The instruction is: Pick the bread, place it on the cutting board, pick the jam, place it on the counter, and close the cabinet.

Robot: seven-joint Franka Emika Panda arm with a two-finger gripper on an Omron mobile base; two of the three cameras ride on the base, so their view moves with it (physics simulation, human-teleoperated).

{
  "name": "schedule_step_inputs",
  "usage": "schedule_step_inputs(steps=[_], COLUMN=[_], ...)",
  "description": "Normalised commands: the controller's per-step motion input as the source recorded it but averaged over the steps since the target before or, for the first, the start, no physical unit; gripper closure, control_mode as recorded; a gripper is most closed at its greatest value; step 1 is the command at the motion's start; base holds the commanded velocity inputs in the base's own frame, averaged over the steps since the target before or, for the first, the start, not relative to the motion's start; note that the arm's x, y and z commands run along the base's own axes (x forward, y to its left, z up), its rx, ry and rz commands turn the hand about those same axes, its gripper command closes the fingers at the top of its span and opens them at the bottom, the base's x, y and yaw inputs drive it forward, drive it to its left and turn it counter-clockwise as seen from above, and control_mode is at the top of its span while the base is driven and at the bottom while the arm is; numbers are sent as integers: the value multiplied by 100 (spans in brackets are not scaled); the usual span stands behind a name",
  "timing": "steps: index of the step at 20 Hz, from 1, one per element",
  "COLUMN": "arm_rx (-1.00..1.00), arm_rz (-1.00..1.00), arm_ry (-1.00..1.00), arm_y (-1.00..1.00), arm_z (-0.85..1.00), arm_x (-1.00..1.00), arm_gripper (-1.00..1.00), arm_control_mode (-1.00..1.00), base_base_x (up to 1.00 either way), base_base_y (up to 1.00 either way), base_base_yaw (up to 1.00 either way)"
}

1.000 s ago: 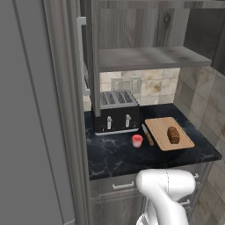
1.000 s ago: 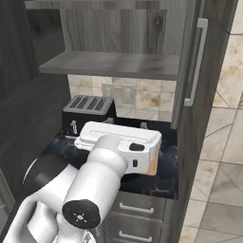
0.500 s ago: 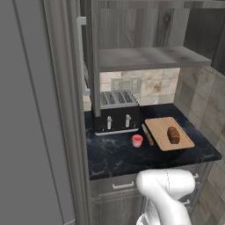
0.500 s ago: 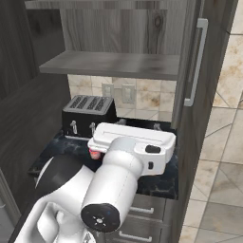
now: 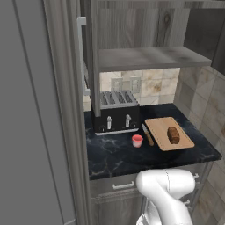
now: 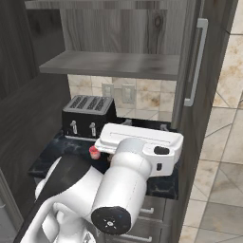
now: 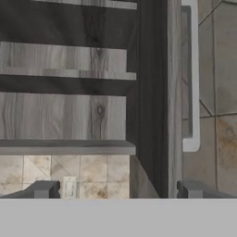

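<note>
Your arm has swung right and lifted off the counter (image 5: 114, 154), leaving bread (image 5: 173, 135) on the cutting board (image 5: 162, 136) and jam (image 5: 137, 140) below the open, empty tool (image 7: 118, 190); next, push the cabinet (image 7: 157, 92) door just right of it shut.

Arm (image 6: 128, 175) farther right, nearer camera.
</note>
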Motion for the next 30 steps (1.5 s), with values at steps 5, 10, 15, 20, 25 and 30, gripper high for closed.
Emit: schedule_step_inputs(steps=[5,10,15,20,25,30], arm_rx=[0,0,0,0,0,0], arm_rz=[0,0,0,0,0,0], arm_ry=[-1,-1,-1,0,0,0], arm_y=[-12,-18,-21,-20,-22,-26], arm_z=[0,0,0,0,0,0], arm_x=[15,18,18,20,16,9], arm_gripper=[-100,-100,-100,-100,-100,-100], arm_control_mode=[-100,-100,-100,-100,-100,-100], base_base_x=[0,0,0,0,0,0], base_base_y=[0,0,0,0,0,0], base_base_yaw=[0,0,0,0,0,0])
